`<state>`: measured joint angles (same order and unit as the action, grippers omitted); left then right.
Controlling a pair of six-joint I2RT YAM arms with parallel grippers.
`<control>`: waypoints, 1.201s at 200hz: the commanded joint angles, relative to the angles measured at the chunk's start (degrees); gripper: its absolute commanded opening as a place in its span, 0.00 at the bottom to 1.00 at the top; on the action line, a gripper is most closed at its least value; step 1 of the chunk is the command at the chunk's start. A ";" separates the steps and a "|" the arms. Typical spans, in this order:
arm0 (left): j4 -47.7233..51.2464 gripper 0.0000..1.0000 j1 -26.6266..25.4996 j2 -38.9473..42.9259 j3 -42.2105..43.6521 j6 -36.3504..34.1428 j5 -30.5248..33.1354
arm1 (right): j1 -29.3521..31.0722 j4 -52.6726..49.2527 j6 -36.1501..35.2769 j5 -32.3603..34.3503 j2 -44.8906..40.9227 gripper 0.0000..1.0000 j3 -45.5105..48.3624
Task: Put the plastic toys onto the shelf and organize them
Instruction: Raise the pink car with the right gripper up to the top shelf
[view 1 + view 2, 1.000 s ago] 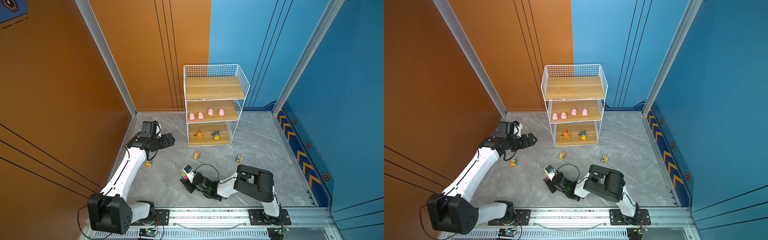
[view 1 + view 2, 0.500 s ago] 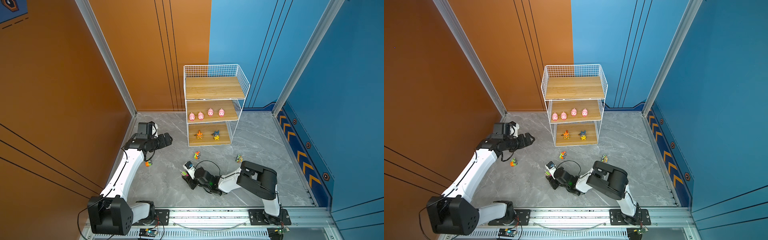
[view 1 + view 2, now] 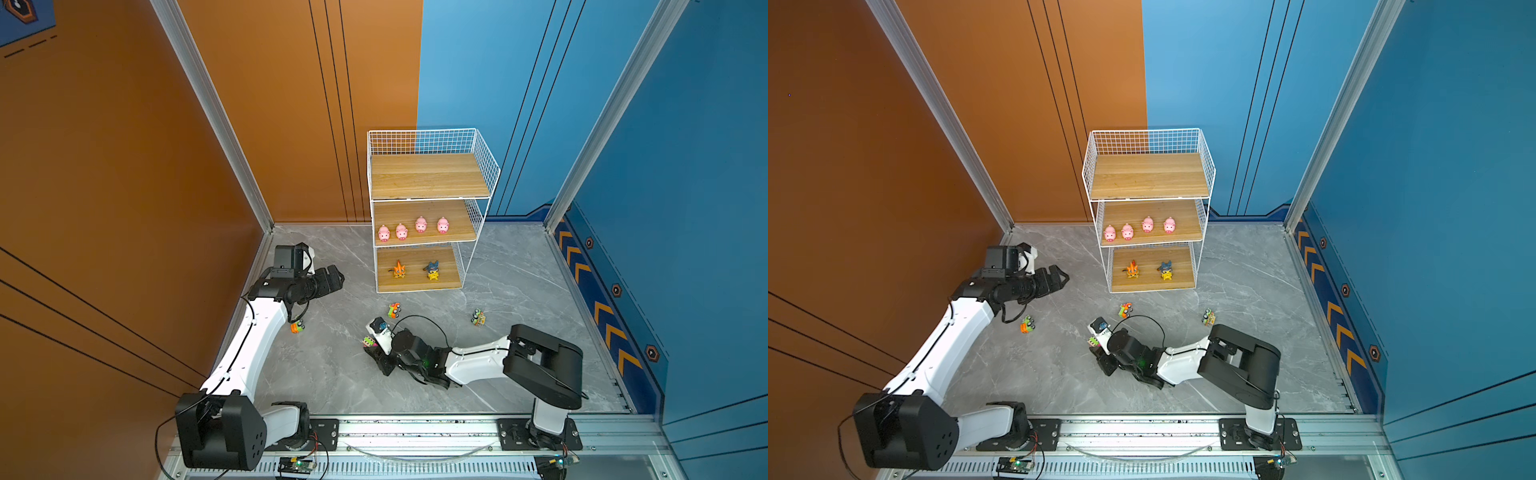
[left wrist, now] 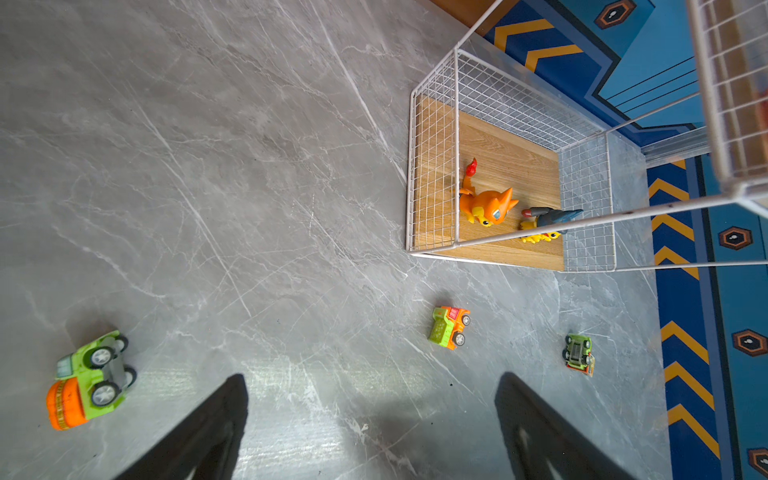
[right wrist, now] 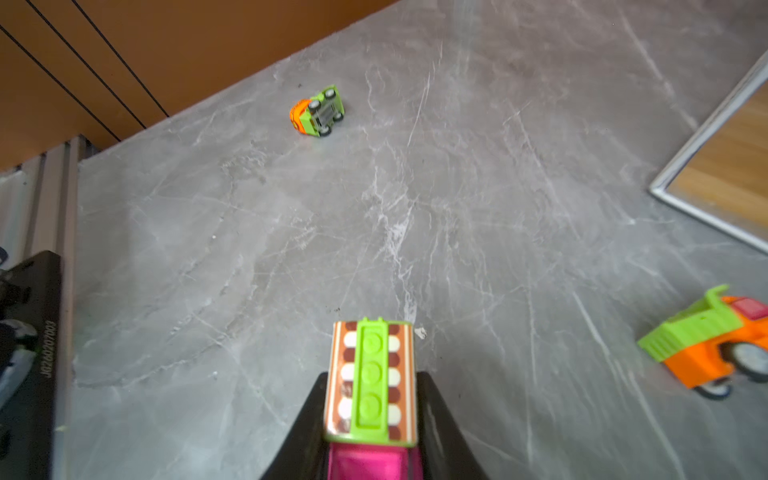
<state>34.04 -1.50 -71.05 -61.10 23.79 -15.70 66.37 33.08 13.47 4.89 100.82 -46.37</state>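
right gripper [image 5: 372, 376] clenched on pink car [image 5: 368, 459], left gripper [image 4: 372, 378] spread wide above grey worktop [image 4: 208, 166], four pigs [image 3: 401, 231] on middle board of shelf [image 3: 428, 176]

This is a robotics lab test cell: orange and blue wall panels [image 3: 291, 104] framed by aluminium posts [image 3: 213, 112], chevron striping [image 3: 601, 311] along the skirting, two robot arms [image 3: 249, 345] bolted to an aluminium rail [image 3: 415, 428].
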 commanded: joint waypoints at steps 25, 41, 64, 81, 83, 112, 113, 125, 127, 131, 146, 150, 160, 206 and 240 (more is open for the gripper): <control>-0.29 0.94 0.44 2.13 0.63 0.20 -0.20 | -1.82 -23.05 -2.82 8.22 -14.43 0.21 -10.06; -0.29 0.94 0.44 2.47 0.72 0.29 -0.27 | -3.88 -31.04 -3.48 9.78 -17.68 0.23 -15.94; -0.37 0.93 -0.04 2.85 0.85 0.29 -0.16 | -7.12 -40.14 -4.74 10.86 -20.52 0.23 -24.40; -0.32 0.93 -0.65 2.93 0.90 0.25 -0.19 | -9.34 -44.92 -5.96 11.83 -22.02 0.24 -29.92; -0.37 0.93 -0.73 2.93 0.90 0.21 -0.20 | -9.57 -45.38 -6.10 11.93 -22.10 0.23 -30.73; -0.30 0.93 -1.90 3.26 0.90 -0.05 0.17 | -13.78 -51.43 -8.60 14.46 -22.15 0.24 -40.92; -0.34 0.93 -1.96 3.27 0.90 -0.06 0.16 | -13.93 -51.57 -8.71 14.50 -22.06 0.24 -41.27; -0.34 0.93 -2.51 3.41 0.98 -0.19 0.43 | -16.59 -54.55 -8.87 14.17 -20.69 0.24 -46.24; -0.30 0.93 -2.65 3.56 0.98 -0.27 0.46 | -17.01 -55.17 -8.81 14.01 -20.38 0.24 -47.10; -0.38 0.93 -2.82 3.55 0.98 -0.28 0.56 | -17.94 -56.31 -8.55 13.81 -19.66 0.24 -48.95; -0.30 0.93 -3.74 3.60 0.98 -0.49 0.61 | -20.91 -58.35 -8.88 14.28 -17.15 0.24 -54.32; -0.30 0.93 -3.98 3.51 0.98 -0.58 0.62 | -21.62 -58.66 -8.87 14.51 -16.51 0.24 -55.52; -0.29 0.93 -4.38 3.57 0.98 -0.68 0.73 | -23.47 -59.98 -8.45 14.07 -14.55 0.24 -59.52; -0.25 0.93 -5.41 3.20 1.16 -0.76 0.63 | -29.76 -67.30 -8.07 15.13 -3.46 0.24 -76.59; -0.29 0.93 -6.00 2.81 1.25 -0.85 0.71 | -32.62 -71.39 -7.44 16.26 2.46 0.24 -86.21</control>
<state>34.02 -6.85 -68.45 -60.75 23.75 -15.44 35.33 -32.42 5.93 18.59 100.92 -127.13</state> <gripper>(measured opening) 0.928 0.306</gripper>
